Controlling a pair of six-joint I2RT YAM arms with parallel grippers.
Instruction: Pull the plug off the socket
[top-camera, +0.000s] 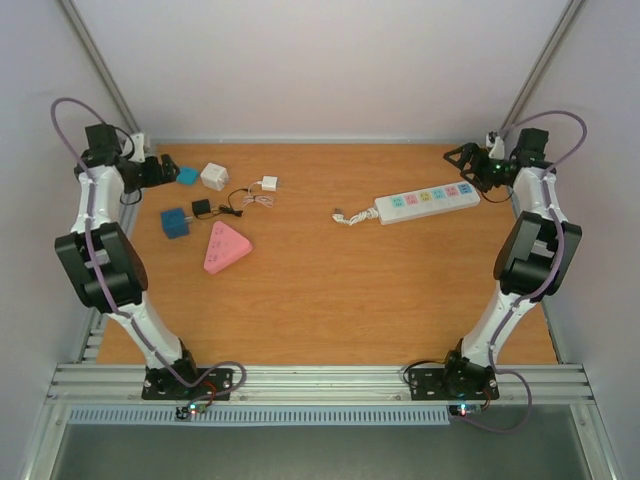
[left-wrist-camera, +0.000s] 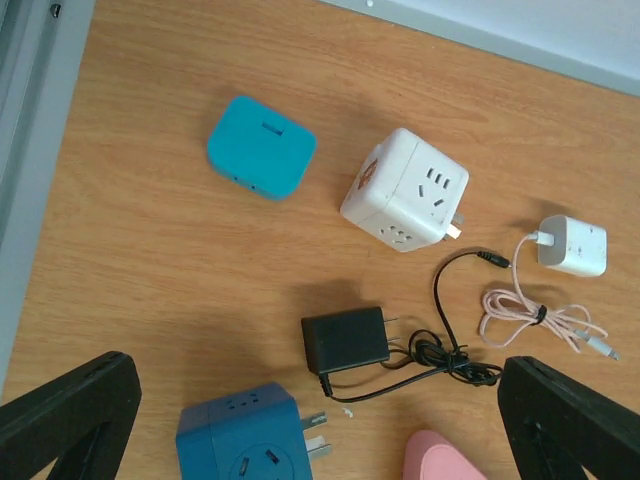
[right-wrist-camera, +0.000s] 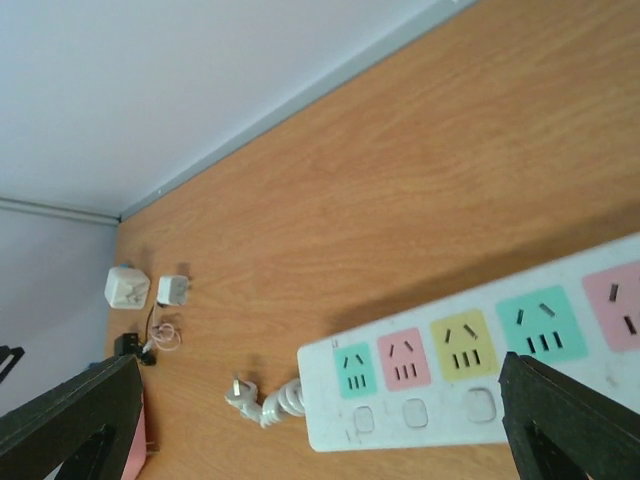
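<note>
the wooden table (top-camera: 320, 290) carries everything. the biggest item is the socket (top-camera: 428, 200), one long white strip lying at the far right, just beside my right arm, with its short cord (top-camera: 350, 216) curling off its left end to a loose plug (right-wrist-camera: 240, 392) flat on the wood. i count six pastel faces from above, though they are small there. the right wrist view shows five of them, and none has anything seated in it.

i judge the strip a light, stiff plastic shell that would slide or lift on this smooth board, so i would pin its body with one gripper. any plug i would pinch across its hard sides and pull straight out, never by the soft cord.

well apart on the left are:
- one pink triangular piece (top-camera: 226, 247)
- two cube adapters, one blue cube (left-wrist-camera: 240, 435) and one white cube (left-wrist-camera: 405, 190)
- one flat teal box (left-wrist-camera: 260, 147)
- one black adapter (left-wrist-camera: 345, 338) with a thin lead
- one small white charger (left-wrist-camera: 572, 245) with a bundled pinkish cable

the left gripper (left-wrist-camera: 312, 370) hangs above that cluster with its fingers spread wide, gripping nothing. the right gripper (right-wrist-camera: 318, 365) is spread wide too, near the strip's right end, not touching it.
</note>
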